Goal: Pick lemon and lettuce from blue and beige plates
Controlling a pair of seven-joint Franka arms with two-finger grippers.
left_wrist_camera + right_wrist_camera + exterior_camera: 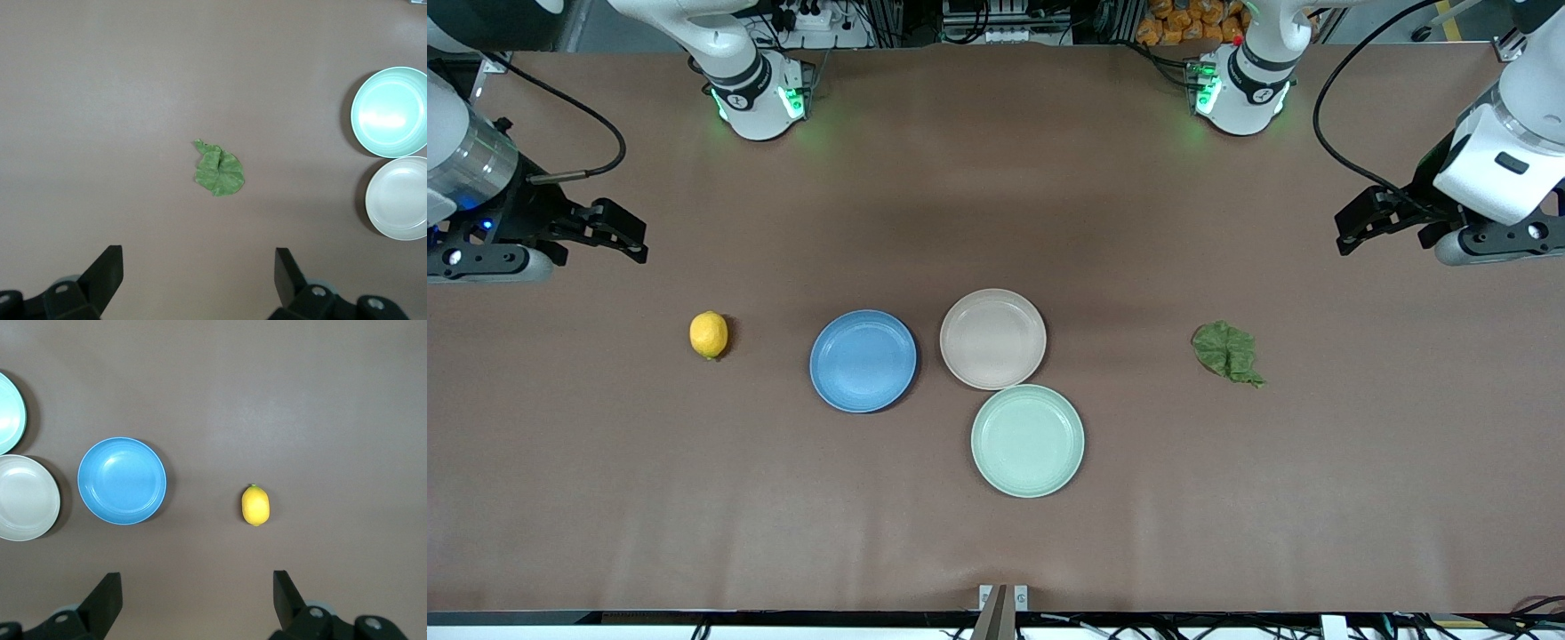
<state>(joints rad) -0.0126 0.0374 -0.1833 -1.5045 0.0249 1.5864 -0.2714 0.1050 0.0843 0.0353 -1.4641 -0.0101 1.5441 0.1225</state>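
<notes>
The yellow lemon (709, 334) lies on the bare table toward the right arm's end, beside the blue plate (863, 360); it also shows in the right wrist view (255, 505). The green lettuce (1228, 352) lies on the table toward the left arm's end, apart from the beige plate (993, 339); it shows in the left wrist view (219, 169). All three plates hold nothing. My right gripper (621, 233) is open and empty, up over the table at the right arm's end. My left gripper (1360, 224) is open and empty, up over the table at the left arm's end.
A pale mint-green plate (1028, 440) with nothing on it lies nearer to the front camera than the beige plate, touching its rim. The three plates cluster at the table's middle. Brown table surface (996, 178) stretches all round them.
</notes>
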